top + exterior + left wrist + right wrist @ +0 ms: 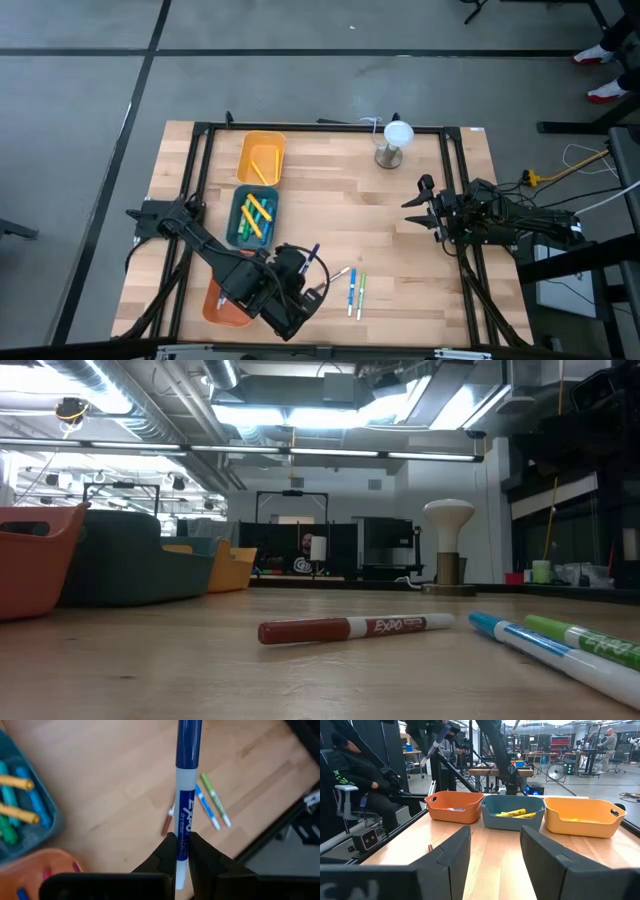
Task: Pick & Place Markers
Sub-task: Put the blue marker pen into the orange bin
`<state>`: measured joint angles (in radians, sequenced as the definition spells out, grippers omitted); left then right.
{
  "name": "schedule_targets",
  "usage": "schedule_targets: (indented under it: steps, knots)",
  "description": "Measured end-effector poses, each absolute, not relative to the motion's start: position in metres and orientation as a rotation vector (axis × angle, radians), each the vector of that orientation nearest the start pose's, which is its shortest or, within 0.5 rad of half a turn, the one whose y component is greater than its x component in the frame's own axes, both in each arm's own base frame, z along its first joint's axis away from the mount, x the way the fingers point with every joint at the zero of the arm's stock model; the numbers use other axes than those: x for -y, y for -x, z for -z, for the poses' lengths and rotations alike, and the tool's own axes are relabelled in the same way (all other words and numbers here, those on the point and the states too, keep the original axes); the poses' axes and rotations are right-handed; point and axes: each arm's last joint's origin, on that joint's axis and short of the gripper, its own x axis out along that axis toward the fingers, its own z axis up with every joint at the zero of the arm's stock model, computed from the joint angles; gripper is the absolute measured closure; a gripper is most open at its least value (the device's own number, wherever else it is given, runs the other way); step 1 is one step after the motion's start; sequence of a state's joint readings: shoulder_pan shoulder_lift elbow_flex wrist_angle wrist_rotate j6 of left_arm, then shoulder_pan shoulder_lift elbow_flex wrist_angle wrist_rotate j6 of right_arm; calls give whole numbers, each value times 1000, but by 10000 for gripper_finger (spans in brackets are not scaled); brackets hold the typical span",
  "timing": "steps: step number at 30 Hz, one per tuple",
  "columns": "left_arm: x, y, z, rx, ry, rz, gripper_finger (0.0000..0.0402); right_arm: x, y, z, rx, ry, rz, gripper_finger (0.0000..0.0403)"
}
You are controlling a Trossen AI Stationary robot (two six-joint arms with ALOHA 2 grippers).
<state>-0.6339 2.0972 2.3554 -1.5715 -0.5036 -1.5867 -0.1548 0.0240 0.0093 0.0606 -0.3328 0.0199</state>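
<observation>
High view. Wooden bench (330, 215) carrying three trays in a row: yellow tray (261, 157), teal tray (253, 217), orange tray (222, 305), the last largely covered by the left arm. Left claw (312, 262) raised beside the orange tray, closed on a blue marker (313, 254). Three markers loose on the bench just beside it: red marker (338, 275), light blue marker (352, 293), green marker (361, 292). Right claw (420, 207) waits at the bench's right side, well apart from the markers. A white lamp-like object (395, 140) stands near the far edge.

Low view. Red marker (352, 628) lies flat, apart from the other two; light blue (540, 645) and green (590, 640) lie side by side. The left claw does not show.

Left wrist view. Fingers (162, 857) clamped on the blue marker's (187, 775) white barrel near its end, most of its length projecting forward. Teal tray (35, 820) holds yellow, green and blue markers; the orange tray (45, 862) rim shows a few more.

Right wrist view. Right claw (495, 855) partly open, holding nothing, facing all three trays.

Handling note. Judged step: carry the blue marker to a tray. Which tray takes blue cannot be told. Centre the projecting end over the tray before releasing, low enough that it does not bounce out.
</observation>
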Motion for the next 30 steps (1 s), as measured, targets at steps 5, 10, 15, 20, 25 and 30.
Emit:
schedule_targets:
  steps: [5,10,15,20,25,30]
  knots:
    - [228,-326,-362,-923,718,-675,377,6,-97,-171,43,-9,-178,233]
    - [229,-326,-361,-977,676,-629,377,6,-97,-171,43,-9,-179,233]
    - [230,-326,-361,-1031,599,-561,377,6,-97,-171,43,-9,-178,233]
    - [226,-323,-364,-1034,562,-536,377,6,-97,-171,43,-10,-179,233]
    - [218,-312,-366,-1051,562,-553,377,6,-97,-171,43,-9,-179,233]
    - [207,-294,-370,-1053,583,-591,377,6,-97,-171,42,-10,-178,233]
